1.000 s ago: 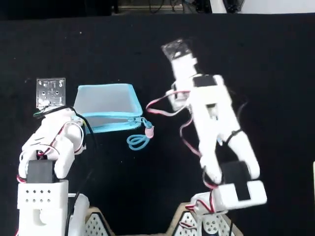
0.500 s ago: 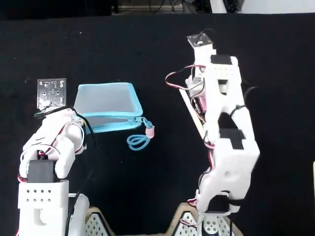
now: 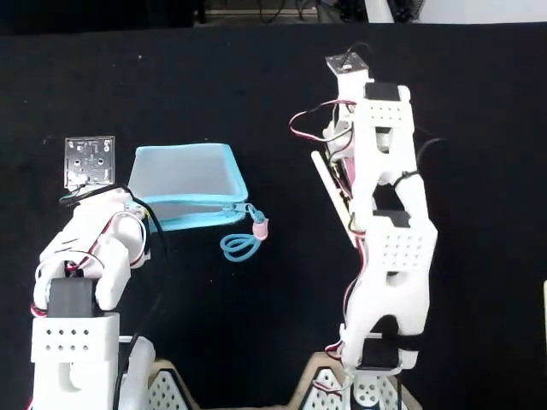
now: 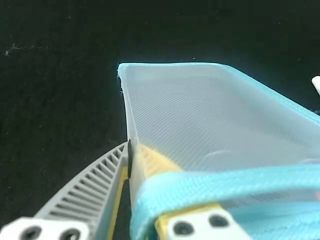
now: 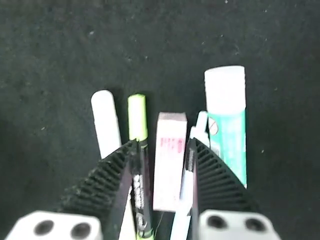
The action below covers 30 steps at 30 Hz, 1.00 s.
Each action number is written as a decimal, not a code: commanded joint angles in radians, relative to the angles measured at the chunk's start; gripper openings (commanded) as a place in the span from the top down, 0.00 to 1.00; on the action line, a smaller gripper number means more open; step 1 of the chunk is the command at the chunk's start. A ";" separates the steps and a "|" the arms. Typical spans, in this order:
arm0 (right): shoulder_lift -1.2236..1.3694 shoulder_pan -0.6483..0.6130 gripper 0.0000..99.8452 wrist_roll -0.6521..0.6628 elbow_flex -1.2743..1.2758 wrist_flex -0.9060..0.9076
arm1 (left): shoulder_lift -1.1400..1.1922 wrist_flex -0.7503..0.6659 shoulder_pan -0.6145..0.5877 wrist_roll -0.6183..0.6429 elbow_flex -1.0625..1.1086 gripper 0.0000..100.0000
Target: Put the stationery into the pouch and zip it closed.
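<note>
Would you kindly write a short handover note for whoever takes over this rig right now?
Left gripper: shut on the pouch edge, one finger inside the opening.
Right gripper: open, jaws either side of the eraser, nothing held.
Stationery lies side by side on the table, apart from the pouch: eraser, glue stick, green-capped pen, white marker, thin white pen.
Done: pouch held open.
Left: load every item, then zip it closed.

Right hand (image 5: 162, 146) spread; eraser (image 5: 169, 160) between jaws; glue stick (image 5: 226, 120) beside
</note>
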 commanded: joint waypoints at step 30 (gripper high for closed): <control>-0.302 0.029 0.99 -0.077 -0.041 0.350 | -0.009 -0.014 0.012 0.012 -0.008 0.97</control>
